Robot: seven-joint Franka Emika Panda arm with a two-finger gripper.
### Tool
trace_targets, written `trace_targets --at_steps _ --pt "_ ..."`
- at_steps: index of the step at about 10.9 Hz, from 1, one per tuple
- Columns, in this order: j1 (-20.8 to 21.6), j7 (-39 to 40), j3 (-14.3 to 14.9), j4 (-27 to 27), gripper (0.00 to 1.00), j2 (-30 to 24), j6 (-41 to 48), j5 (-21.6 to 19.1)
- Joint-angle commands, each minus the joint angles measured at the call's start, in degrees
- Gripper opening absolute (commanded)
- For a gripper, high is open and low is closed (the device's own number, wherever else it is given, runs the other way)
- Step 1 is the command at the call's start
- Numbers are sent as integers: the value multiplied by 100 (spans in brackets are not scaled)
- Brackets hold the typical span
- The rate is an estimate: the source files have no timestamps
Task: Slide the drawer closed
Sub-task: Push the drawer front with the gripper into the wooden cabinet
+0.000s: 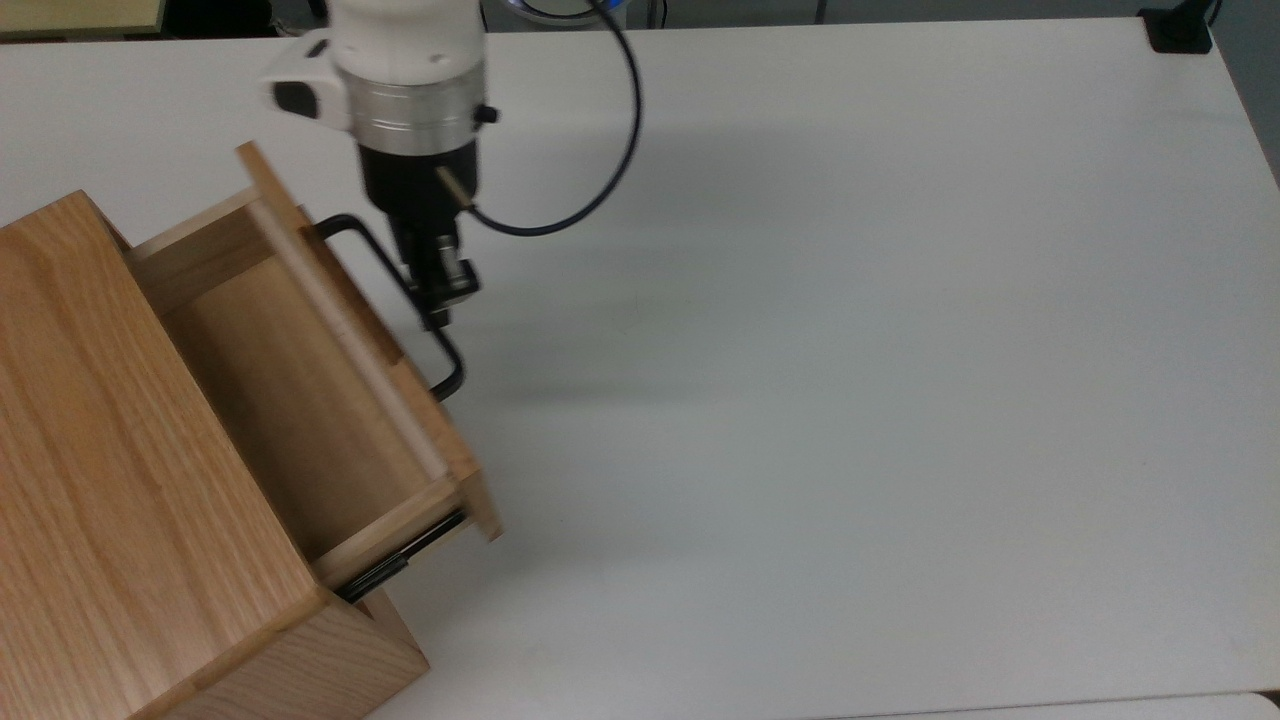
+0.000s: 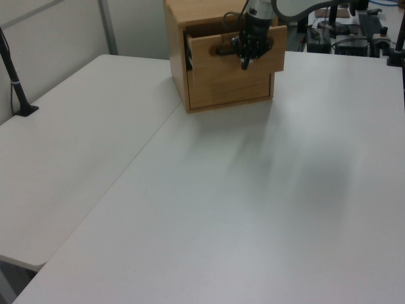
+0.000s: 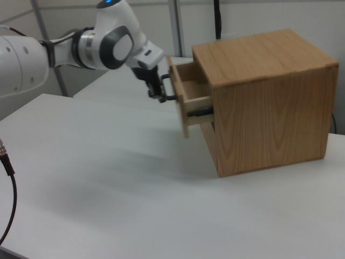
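hand (image 1: 437, 312) against drawer (image 1: 330, 400) handle (image 1: 395, 290), cabinet (image 1: 90, 480) behind, white table (image 1: 850, 400)

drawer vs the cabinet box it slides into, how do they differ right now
The drawer is pale, smooth wood; the cabinet is a darker oak with strong grain. The drawer is the smaller, open-topped box and juts partway out; the cabinet is the larger closed box standing on the white table. The drawer carries a black bar handle, with the claw at it; the cabinet's faces are bare. Both are wooden and square-cornered.
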State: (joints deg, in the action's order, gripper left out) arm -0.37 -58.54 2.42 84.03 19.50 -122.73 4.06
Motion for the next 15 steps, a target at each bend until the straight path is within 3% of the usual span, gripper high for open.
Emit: trace_targets --at_steps 1,6,9,12,15 --pt "-480 273 13 -141 0 194 -1002 103" --pt "-824 396 65 -141 0 422 -2051 226" --pt "-833 650 57 -132 0 362 -2062 253" --pt "-422 1230 -31 122 0 98 -1598 218" --pt "237 2333 -31 97 0 -26 137 218"
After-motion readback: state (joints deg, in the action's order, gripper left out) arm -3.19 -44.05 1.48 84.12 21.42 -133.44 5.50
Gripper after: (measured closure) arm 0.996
